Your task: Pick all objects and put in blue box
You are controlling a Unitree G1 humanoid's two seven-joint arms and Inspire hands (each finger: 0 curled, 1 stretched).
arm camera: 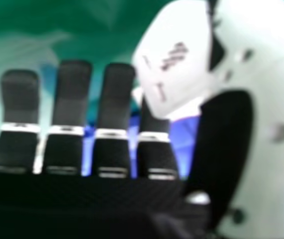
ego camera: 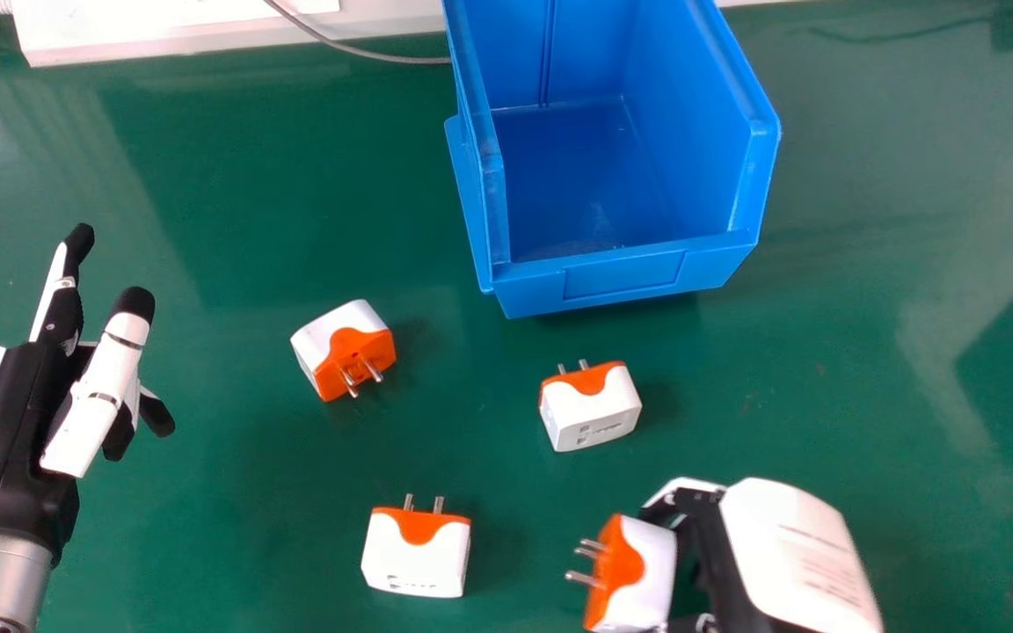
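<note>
In the head view, my right hand [ego camera: 797, 549] is low on the right, pinching a white-and-orange plug adapter [ego camera: 647, 576] whose prongs point left. The right hand view has the adapter [arm camera: 174, 62] between thumb and fingers of that hand [arm camera: 114, 102]. Three more adapters lie on the green table: one tilted [ego camera: 344, 347] at centre left, one [ego camera: 590, 409] below the blue box, one [ego camera: 416, 552] near the bottom. The blue box [ego camera: 625, 272] stands at top centre, its visible floor bare. My left hand [ego camera: 18, 404] is closed at the left, holding nothing.
Behind the box, a grey cable [ego camera: 357, 53] runs along the table's far edge, beside a white surface [ego camera: 163, 31] at the top left. Green table [ego camera: 867, 290] stretches to the right of the box.
</note>
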